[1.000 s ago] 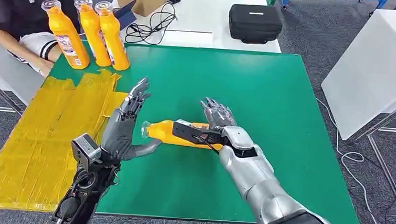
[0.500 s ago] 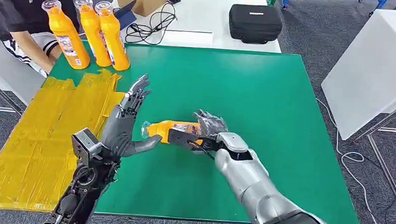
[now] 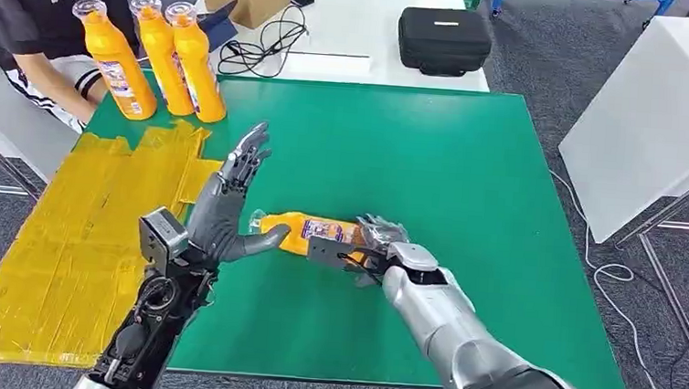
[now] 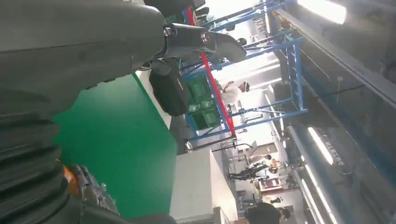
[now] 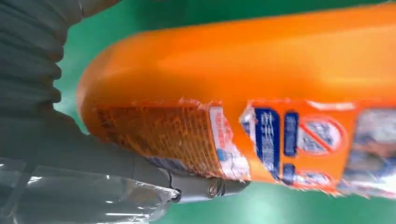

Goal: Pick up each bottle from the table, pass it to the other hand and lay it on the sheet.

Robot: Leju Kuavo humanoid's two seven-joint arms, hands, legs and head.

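Your right hand [image 3: 369, 245] was open beside the orange bottle [image 3: 306, 232], which lay on its side on the green tabletop [image 3: 470, 185], just right of the yellow sheet [image 3: 63, 239]. Your left hand [image 3: 225, 214] stood with fingers spread, thumb at the bottle's neck.

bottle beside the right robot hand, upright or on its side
On its side: the bottle lies level beside the right robot hand, cap end toward the open left robot hand, on the green mat.
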